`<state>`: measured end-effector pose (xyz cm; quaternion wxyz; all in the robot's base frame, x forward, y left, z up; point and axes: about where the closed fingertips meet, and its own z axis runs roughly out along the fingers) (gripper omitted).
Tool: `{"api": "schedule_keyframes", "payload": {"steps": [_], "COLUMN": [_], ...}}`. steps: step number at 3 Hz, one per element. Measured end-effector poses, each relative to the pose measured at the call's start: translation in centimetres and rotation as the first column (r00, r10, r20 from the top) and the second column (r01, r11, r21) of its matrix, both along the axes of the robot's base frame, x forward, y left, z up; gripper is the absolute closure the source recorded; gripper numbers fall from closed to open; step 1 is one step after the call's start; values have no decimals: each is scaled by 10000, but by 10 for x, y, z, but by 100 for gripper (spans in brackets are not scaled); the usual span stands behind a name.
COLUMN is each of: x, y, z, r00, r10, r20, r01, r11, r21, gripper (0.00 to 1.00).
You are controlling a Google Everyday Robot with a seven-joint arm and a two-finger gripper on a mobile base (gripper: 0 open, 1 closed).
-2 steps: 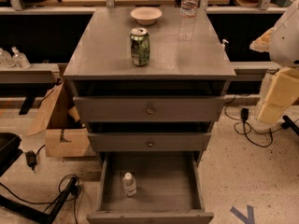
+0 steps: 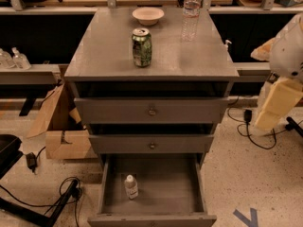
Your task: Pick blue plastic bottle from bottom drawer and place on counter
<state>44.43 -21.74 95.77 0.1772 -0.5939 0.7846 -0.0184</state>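
Tool (image 2: 277, 105), its opening not to be told, was seen with the bottle (image 2: 131, 187) well below-left of it, upright in the drawer (image 2: 165, 183). Light, slippery and crushable it was judged; a gentle mid-body grip was advised.

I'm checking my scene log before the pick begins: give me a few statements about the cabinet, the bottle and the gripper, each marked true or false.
1. The blue plastic bottle stands upright in the open bottom drawer. True.
2. The green can lies on its side on the counter. False: it stands upright.
3. The gripper is down in the drawer at the bottle. False: it hangs to the right of the cabinet, well apart from the bottle.
4. A bowl sits on the counter behind the can. True.
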Motion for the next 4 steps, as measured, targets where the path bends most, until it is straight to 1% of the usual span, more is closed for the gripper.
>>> {"api": "schedule_keyframes", "payload": {"steps": [1, 2, 3, 4], "x": [-6, -4, 19, 36], "y": [-3, -7, -3, -3], "z": [-78, -137, -170, -187], "r00": [9994, 9996, 9878, 9580], "r10": [149, 111, -426, -309], "r20": [-325, 265, 1499, 2852], "r01": [-93, -200, -506, -1691], "r11": [9861, 9305, 8222, 7424], "r21": [1660, 3657, 5670, 6483], "gripper": [0, 0, 0, 0]}}
